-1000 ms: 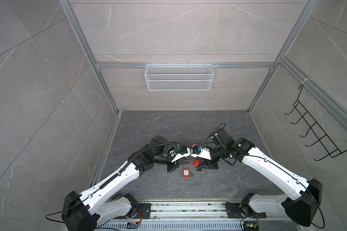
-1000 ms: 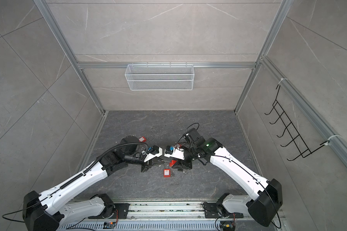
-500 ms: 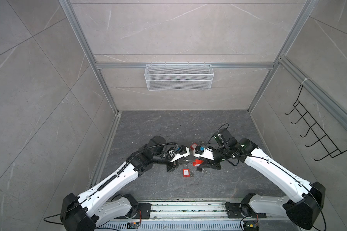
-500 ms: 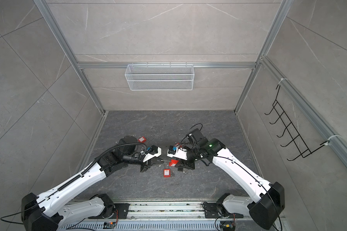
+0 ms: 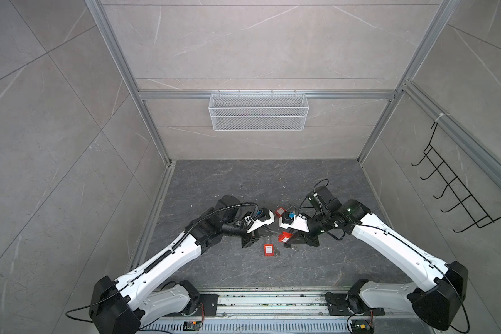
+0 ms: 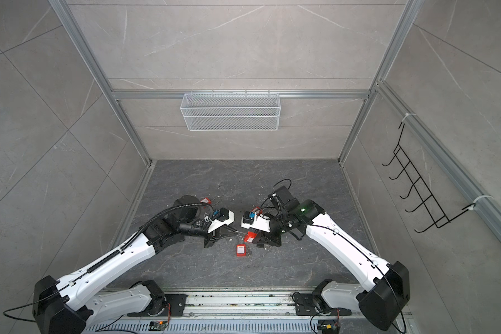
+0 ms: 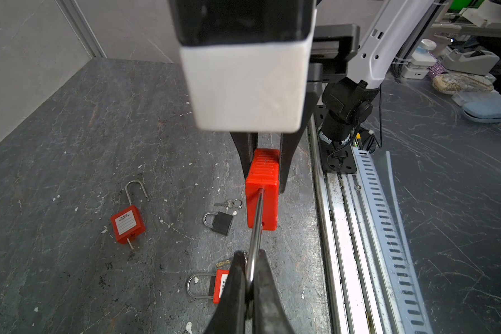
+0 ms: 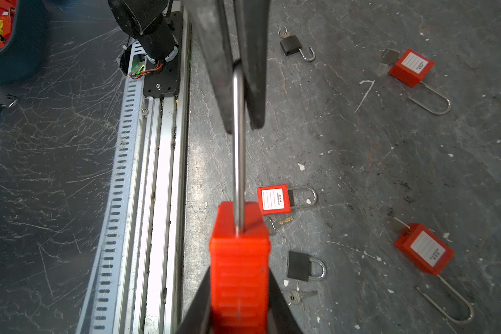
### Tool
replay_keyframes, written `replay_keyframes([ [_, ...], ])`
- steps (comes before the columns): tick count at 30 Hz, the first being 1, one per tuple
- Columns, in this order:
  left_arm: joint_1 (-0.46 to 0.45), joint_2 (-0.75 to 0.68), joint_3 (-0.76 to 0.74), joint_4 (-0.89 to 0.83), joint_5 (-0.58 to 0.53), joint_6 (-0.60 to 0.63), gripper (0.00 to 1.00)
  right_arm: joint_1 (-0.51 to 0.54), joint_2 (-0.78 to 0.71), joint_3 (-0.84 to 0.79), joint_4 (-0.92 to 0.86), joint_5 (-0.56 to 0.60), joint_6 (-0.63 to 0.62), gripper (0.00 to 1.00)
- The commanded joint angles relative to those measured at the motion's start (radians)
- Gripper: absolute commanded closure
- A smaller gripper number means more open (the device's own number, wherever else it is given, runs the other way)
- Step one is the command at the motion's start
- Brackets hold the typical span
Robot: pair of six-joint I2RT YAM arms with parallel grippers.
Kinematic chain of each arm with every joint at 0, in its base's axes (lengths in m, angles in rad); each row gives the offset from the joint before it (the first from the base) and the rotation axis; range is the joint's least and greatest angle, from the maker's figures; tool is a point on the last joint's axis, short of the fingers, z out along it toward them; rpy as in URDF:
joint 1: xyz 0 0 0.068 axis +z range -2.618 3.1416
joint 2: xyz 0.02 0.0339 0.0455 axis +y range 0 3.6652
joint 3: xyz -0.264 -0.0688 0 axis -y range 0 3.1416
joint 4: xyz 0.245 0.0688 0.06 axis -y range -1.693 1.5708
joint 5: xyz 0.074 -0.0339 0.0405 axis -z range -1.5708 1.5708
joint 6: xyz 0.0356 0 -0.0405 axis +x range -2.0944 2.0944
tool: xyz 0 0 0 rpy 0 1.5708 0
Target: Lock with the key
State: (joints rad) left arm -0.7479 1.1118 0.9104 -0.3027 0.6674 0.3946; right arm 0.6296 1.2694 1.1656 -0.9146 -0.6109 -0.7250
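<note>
Pinching the shackle (image 7: 256,225) in the left gripper (image 7: 250,279) and clamping the red padlock (image 7: 269,179) in the right gripper (image 8: 239,284), likely pushing together next.

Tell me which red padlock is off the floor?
The red padlock held between both arms: the right end effector clamps its body, the left end effector pinches its shackle. The others lie on the floor.

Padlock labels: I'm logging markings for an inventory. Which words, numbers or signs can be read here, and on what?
"PROPERTY OF": white label of the closed red padlock beside the rail, right wrist view.
Label of the open red padlock: print too blurred.
Label of the second open red padlock: too blurred.
On the held red padlock: no text visible.
Left wrist and top views: labels too small to read.
</note>
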Motion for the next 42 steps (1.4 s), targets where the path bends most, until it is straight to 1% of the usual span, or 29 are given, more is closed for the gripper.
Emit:
replay_keyframes([
  [1, -0.012, 0.022, 0.004, 0.068, 0.089, -0.058, 1.00, -0.002, -0.021, -0.006, 0.156, -0.002, 0.078, 0.83],
  [3, -0.012, 0.032, 0.003, 0.064, 0.096, -0.064, 1.00, -0.002, -0.032, -0.023, 0.201, 0.009, 0.098, 0.83],
  [5, -0.014, 0.035, -0.006, 0.078, 0.092, -0.065, 1.00, -0.001, -0.045, -0.042, 0.250, -0.008, 0.128, 0.84],
  [8, -0.021, 0.033, -0.015, 0.103, 0.054, -0.054, 1.00, -0.001, -0.054, -0.053, 0.288, -0.100, 0.152, 0.84],
  [12, -0.043, 0.031, -0.021, 0.111, 0.017, -0.021, 1.00, -0.001, -0.031, -0.035, 0.273, -0.199, 0.158, 0.84],
  [15, -0.050, 0.037, -0.032, 0.131, 0.015, -0.023, 1.00, -0.001, -0.009, -0.018, 0.269, -0.207, 0.155, 0.84],
  [21, -0.050, 0.037, -0.072, 0.221, 0.018, -0.075, 1.00, -0.001, 0.015, 0.010, 0.274, -0.193, 0.147, 0.86],
  [26, -0.050, 0.056, -0.096, 0.280, 0.034, -0.102, 1.00, -0.001, 0.037, 0.032, 0.292, -0.186, 0.165, 0.84],
  [28, -0.046, 0.047, -0.094, 0.285, 0.019, -0.101, 1.00, -0.002, 0.041, 0.037, 0.274, -0.161, 0.159, 0.82],
  [30, -0.015, 0.029, -0.094, 0.283, 0.015, -0.112, 1.00, -0.002, 0.035, 0.041, 0.243, -0.122, 0.149, 0.78],
  [33, 0.069, 0.003, -0.098, 0.309, 0.088, -0.148, 1.00, -0.002, -0.004, 0.045, 0.204, -0.059, 0.145, 0.67],
  [35, 0.106, -0.011, -0.092, 0.314, 0.119, -0.149, 1.00, -0.002, -0.034, 0.042, 0.170, -0.004, 0.132, 0.62],
  [39, 0.136, -0.023, -0.047, 0.237, 0.139, -0.102, 1.00, -0.002, -0.090, 0.088, 0.080, 0.078, 0.116, 0.49],
  [42, 0.154, -0.032, -0.031, 0.225, 0.151, -0.092, 1.00, -0.002, -0.112, 0.112, 0.014, 0.144, 0.092, 0.44],
])
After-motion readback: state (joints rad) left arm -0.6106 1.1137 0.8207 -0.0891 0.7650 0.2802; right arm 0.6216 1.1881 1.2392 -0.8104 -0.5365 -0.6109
